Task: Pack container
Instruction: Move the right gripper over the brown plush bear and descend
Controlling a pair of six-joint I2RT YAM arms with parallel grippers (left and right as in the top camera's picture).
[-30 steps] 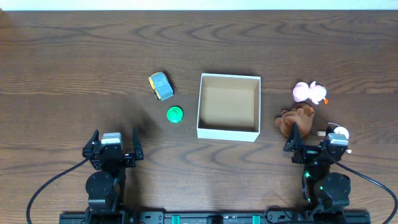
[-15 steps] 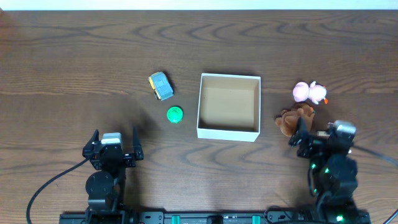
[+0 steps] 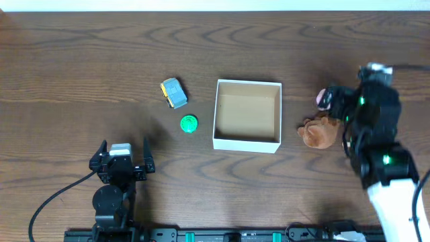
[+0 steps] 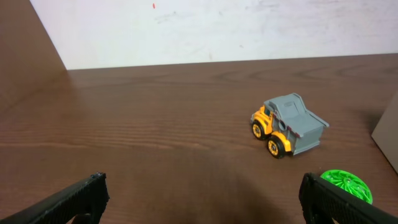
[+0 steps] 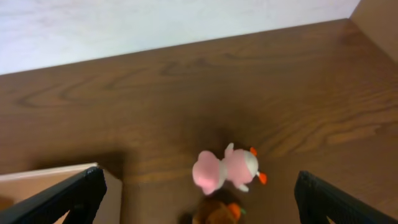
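The container point(image 3: 246, 142), a white-walled square box with a brown inside, stands at mid table and looks empty. A grey and yellow toy truck point(image 3: 174, 93) and a green disc point(image 3: 189, 124) lie left of it. A brown plush point(image 3: 318, 132) lies right of it, with a pink plush point(image 3: 323, 99) just behind. My right gripper point(image 3: 341, 102) hangs open and empty above the pink plush point(image 5: 225, 169), fingers point(image 5: 205, 200) wide apart. The brown plush point(image 5: 214, 215) shows at the bottom edge. My left gripper point(image 3: 123, 158) is open and empty near the front edge.
In the left wrist view the truck point(image 4: 287, 124) and green disc point(image 4: 346, 185) lie ahead to the right of the open fingers point(image 4: 202, 200). A corner of the container point(image 5: 43, 185) shows at the left of the right wrist view.
My right arm has risen and moved away from the front edge to above the pink plush, partly covering it. The left arm and the toys have not moved.
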